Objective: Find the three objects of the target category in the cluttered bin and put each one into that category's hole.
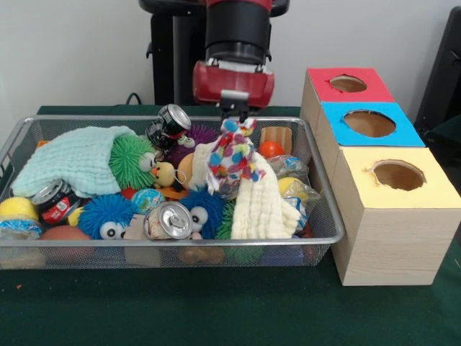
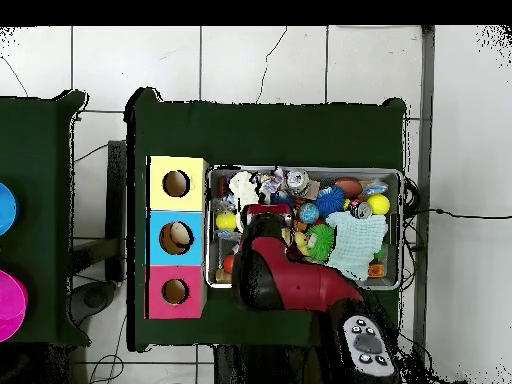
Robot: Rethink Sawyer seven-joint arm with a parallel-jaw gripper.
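Note:
In the front view my gripper (image 1: 235, 117) hangs over the right middle of the wire mesh bin (image 1: 325, 238). It is shut on the top of a white cloth with coloured spots (image 1: 232, 157). The cloth hangs down and its lower end reaches the clutter. The hole (image 1: 398, 174) is in the yellow top of the nearest wooden box, right of the bin. In the overhead view the arm (image 2: 290, 275) covers the gripper. The bin (image 2: 300, 170) and the yellow box's hole (image 2: 176, 183) show there. No other spotted cloth shows.
The bin holds a mint-green towel (image 1: 72, 158), a cream waffle towel (image 1: 259, 202), drink cans (image 1: 168, 220), spiky rubber balls (image 1: 108, 213) and other toys. The blue-topped box (image 1: 369, 124) and the red-topped box (image 1: 348, 84) stand behind the yellow one.

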